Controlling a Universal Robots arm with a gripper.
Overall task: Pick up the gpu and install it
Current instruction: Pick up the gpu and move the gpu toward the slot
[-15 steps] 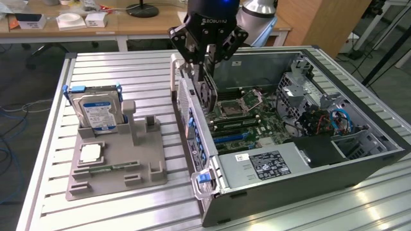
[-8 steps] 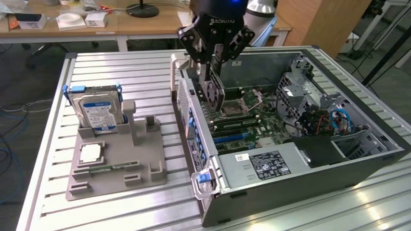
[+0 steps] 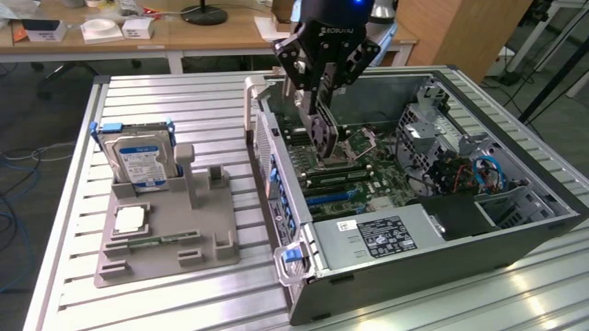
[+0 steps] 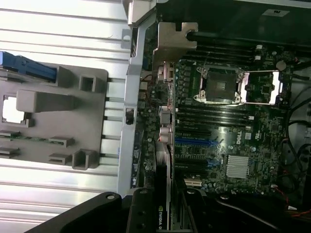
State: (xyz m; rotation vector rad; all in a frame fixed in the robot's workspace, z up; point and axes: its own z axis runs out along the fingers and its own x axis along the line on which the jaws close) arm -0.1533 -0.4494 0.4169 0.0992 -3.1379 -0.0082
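The gpu (image 3: pixel 322 134) is a dark flat card with a round fan on its face. It hangs upright over the open computer case (image 3: pixel 515 238), still well above the motherboard (image 3: pixel 368 176) near the case's rear wall. My black gripper (image 3: pixel 318 96) is shut on the card's upper edge. In the wrist view the gpu (image 4: pixel 164 170) appears edge-on, running along the rear side of the motherboard (image 4: pixel 228 141), close to the blue expansion slot (image 4: pixel 194 142). The gripper (image 4: pixel 165 221) body frames the card there.
A grey holder tray (image 3: pixel 165 255) lies on the slatted table at the exterior view's left, carrying a hard drive (image 3: pixel 138 162), a processor chip (image 3: pixel 131 219) and a green memory stick (image 3: pixel 152 241). The power supply (image 3: pixel 382 234) fills the case's near end. Cables and drive cages crowd its right side.
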